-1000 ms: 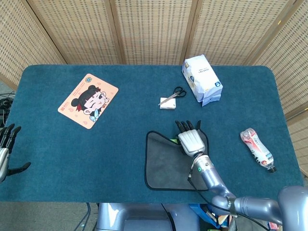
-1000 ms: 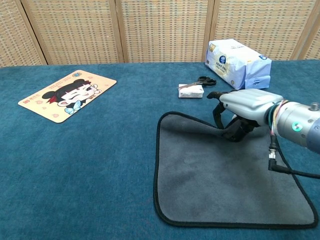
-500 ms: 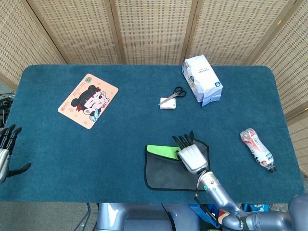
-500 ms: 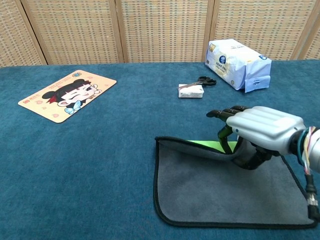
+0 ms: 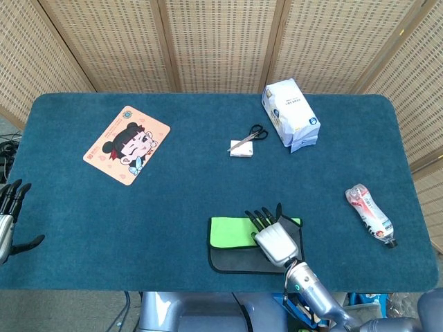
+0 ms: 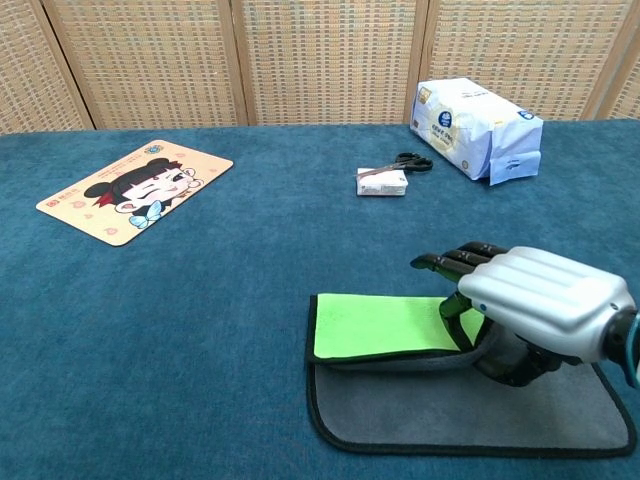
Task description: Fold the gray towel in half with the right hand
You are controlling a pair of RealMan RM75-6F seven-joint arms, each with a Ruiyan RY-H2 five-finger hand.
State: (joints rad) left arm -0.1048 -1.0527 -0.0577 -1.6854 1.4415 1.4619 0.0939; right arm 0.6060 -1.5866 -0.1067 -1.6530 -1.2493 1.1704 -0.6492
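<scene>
The gray towel point(image 5: 235, 257) lies at the near edge of the table point(image 5: 194, 180) in the head view, its far part turned over toward the robot so the green underside point(image 5: 232, 229) faces up. The right hand point(image 5: 272, 237) sits over the towel's right part, fingers pointing away from the robot, gripping the folded-over edge. The left hand point(image 5: 8, 214) hangs off the table's left edge, fingers apart and holding nothing. Farther back are a cartoon mat point(image 5: 127, 144), scissors point(image 5: 255, 133) beside a small white box point(image 5: 241, 151), a tissue pack point(image 5: 290, 114), and a plastic bottle point(image 5: 369, 214) at the right, all well apart from the towel.

In the chest view, the right hand point(image 6: 530, 305) holds the green flap point(image 6: 385, 325) pinched under its curled fingers point(image 6: 455, 262), above the gray layer point(image 6: 450, 415).
</scene>
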